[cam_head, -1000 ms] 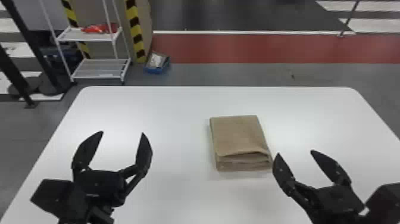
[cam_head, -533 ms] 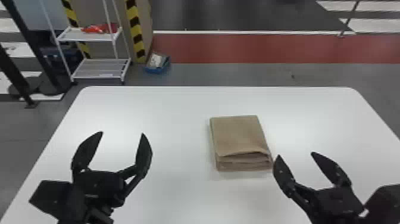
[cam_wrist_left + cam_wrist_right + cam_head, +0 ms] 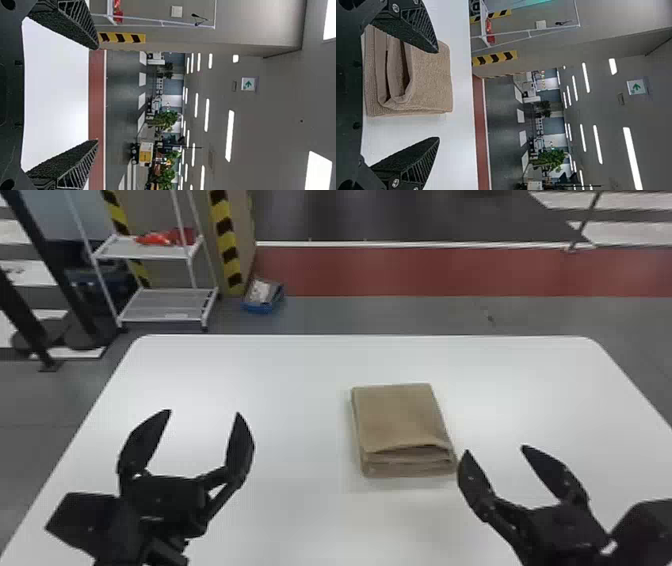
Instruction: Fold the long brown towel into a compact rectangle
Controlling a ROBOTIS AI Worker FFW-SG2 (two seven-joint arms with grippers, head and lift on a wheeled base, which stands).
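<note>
The brown towel [image 3: 402, 417] lies folded into a thick, compact rectangle on the white table, its layered folds facing the near side. To its left, my left gripper [image 3: 204, 412] stands open with nothing between its fingers. My right gripper [image 3: 495, 449] is open too, its nearer fingertip close by the towel's near right corner; whether they touch I cannot tell. From the left wrist, the left gripper [image 3: 98, 94] is spread wide over bare table. The right wrist view has the towel [image 3: 431, 79] partly behind one finger of the right gripper [image 3: 439, 95].
The white table [image 3: 240, 362] has rounded far corners. Beyond it on the floor are a white wire shelf [image 3: 165, 305] with red items, a small blue box [image 3: 263, 296] and dark posts at the left.
</note>
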